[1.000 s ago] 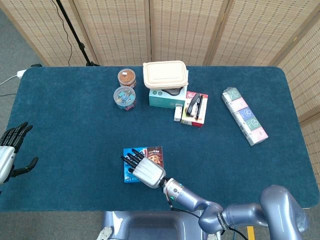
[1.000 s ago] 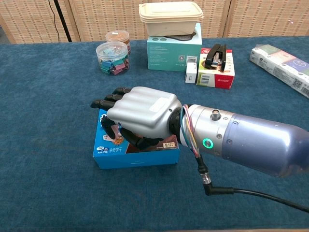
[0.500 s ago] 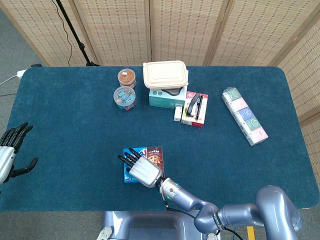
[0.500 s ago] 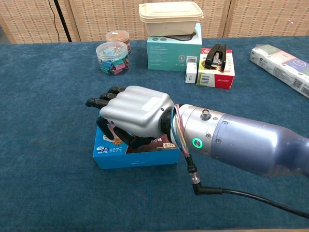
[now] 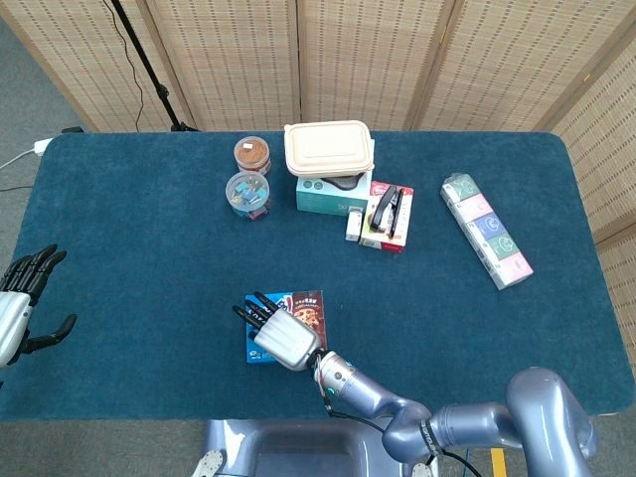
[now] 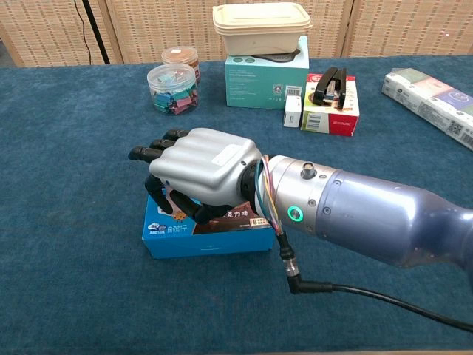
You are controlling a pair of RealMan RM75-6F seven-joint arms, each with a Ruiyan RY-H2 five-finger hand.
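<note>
A flat blue snack box (image 5: 303,304) (image 6: 207,241) lies near the table's front edge. My right hand (image 5: 281,337) (image 6: 198,164) is spread palm down over its left part. The dark fingers (image 6: 157,146) stretch out past the box's far left corner, and the thumb hangs down against the box top. Nothing is gripped. My left hand (image 5: 20,301) shows only in the head view, over the table's left edge. Its fingers are apart and it holds nothing.
At the back stand a clear jar of coloured clips (image 5: 247,193) (image 6: 172,89), a brown-lidded jar (image 5: 252,154), a beige lidded container (image 5: 329,147) on a teal box (image 6: 266,78), and a stapler (image 5: 388,209) on a red-and-white box. A long wrapped pack (image 5: 486,231) lies right.
My right hand and forearm have slid a little to the left over the blue box. The box and my left hand have stayed put.
</note>
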